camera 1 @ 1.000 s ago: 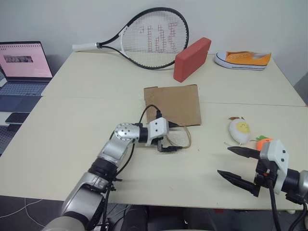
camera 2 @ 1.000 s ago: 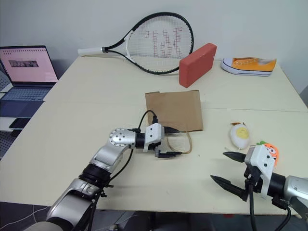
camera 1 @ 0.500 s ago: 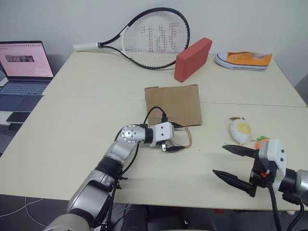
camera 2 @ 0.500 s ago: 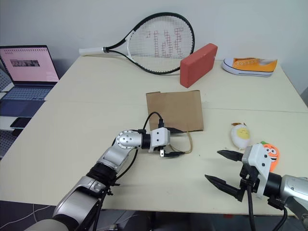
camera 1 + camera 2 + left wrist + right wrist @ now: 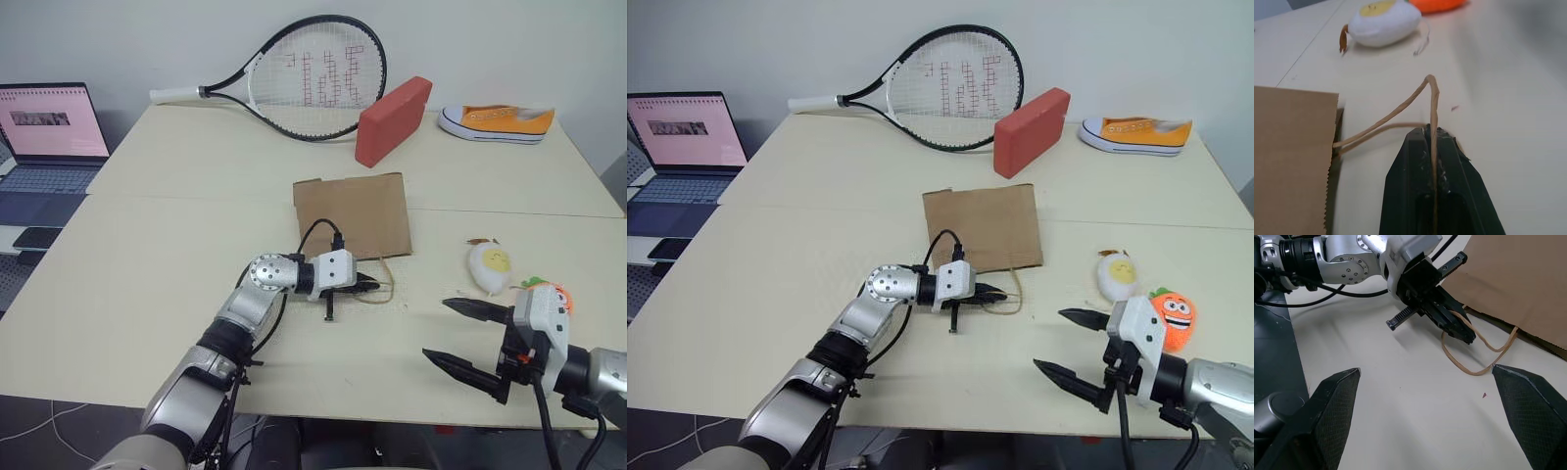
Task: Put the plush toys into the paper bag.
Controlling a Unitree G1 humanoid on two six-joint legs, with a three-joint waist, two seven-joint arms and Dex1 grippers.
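While the brown paper bag [image 5: 353, 213] lies flat near the middle of a pale table [image 5: 147, 255], the left gripper [image 5: 372, 286] reaches across to its near edge, fingers pinched closed on one of the bag's tan loop handles [image 5: 1415, 103]. That handle rises in an arch from between the black fingertips [image 5: 1436, 147] and runs back to the bag's serrated open edge; a second handle loop [image 5: 1469, 363] lies on the table just beside it. To the right of the bag, well apart from it, rests the white egg plush [image 5: 1116, 277] with its yellow face, and just beyond that the orange carrot plush [image 5: 1172, 318]. The right gripper [image 5: 1070, 345] hovers low near the table's front edge, close to the carrot, its two fingers spread wide and holding nothing. At the far side of the table sit a tennis racket [image 5: 304, 78], a red block [image 5: 392, 119] and an orange sneaker [image 5: 496, 121]. A laptop [image 5: 44, 132] stands open at far left
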